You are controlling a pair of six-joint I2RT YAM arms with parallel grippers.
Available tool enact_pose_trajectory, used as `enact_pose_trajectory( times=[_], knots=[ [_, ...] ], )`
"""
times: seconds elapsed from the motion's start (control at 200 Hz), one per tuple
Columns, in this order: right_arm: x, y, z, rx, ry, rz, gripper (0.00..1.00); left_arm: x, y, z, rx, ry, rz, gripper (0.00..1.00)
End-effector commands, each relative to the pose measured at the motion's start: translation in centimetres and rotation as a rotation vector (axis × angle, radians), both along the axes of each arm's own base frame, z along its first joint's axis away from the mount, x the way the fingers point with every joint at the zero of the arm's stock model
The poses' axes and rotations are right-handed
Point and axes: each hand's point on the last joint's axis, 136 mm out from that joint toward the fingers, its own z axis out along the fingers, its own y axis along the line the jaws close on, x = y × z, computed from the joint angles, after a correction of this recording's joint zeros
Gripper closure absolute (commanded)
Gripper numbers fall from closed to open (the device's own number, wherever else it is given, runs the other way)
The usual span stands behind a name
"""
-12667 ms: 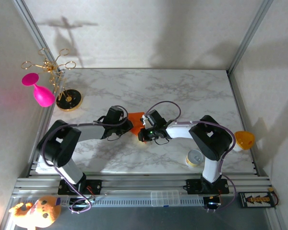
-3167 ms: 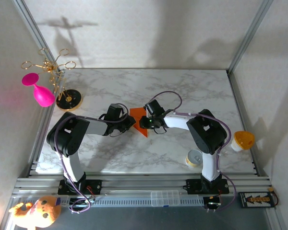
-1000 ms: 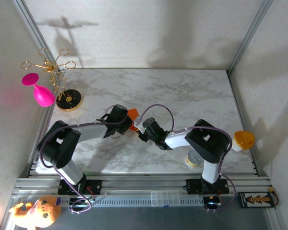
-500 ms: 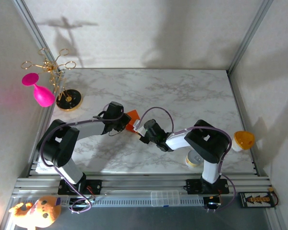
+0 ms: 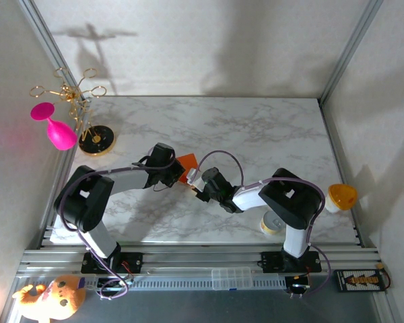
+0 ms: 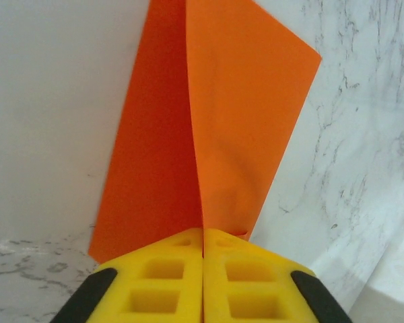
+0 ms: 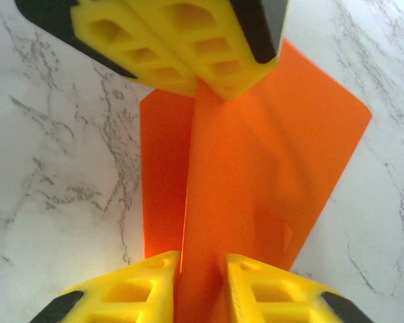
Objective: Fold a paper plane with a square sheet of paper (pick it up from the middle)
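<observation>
**Two end effectors meet on one orange sheet at mid-surface**

The left end effector (image 6: 203, 234) has its yellow fingers pressed flat together, pinching the near edge of the orange paper sheet (image 6: 242, 121) right on its crease. From the right wrist camera the same closed left fingers (image 7: 209, 64) come in from the top, clamped on the far end of that crease. The right end effector (image 7: 200, 261) stands only narrowly apart, one yellow finger on each side of the raised fold. I cannot tell whether its pads touch the paper.

From above, the sheet (image 5: 187, 161) sits near the middle of the marble surface (image 5: 269, 128), and the two end effectors meet at it, left (image 5: 180, 176) and right (image 5: 192, 184).

Going left to right, I count:
- one pink goblet (image 5: 54, 128)
- one gold rack (image 5: 79, 101)
- one plush toy (image 5: 50, 299) down by the frame
- two arms
- one orange sheet
- one yellow can (image 5: 274, 222)
- one orange-yellow cup (image 5: 341, 196)

The left arm bends at its elbow near the left edge, and its forearm reaches right and away toward the centre. The right arm bends near the can, and its forearm runs left, low over the surface.
</observation>
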Motion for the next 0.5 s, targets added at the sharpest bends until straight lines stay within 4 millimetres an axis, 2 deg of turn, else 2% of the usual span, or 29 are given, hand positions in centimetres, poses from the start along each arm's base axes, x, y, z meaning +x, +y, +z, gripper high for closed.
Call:
enact_pose_trajectory(
  times=[0.0, 0.235, 0.496],
  knots=[
    [0.10, 0.59, 0.93, 0.025, 0.062, -0.054, 0.72, 0.52, -0.17, 0.82, -0.012, -0.011, 0.013, 0.96],
    [0.75, 0.58, 0.95, 0.040, 0.183, -0.190, 0.68, 0.42, -0.33, 0.75, -0.022, -0.007, 0.035, 0.98],
    [0.10, 0.83, 0.85, -0.013, 0.232, -0.230, 0.67, 0.59, -0.32, 0.76, -0.016, -0.007, 0.041, 0.98]
  ],
)
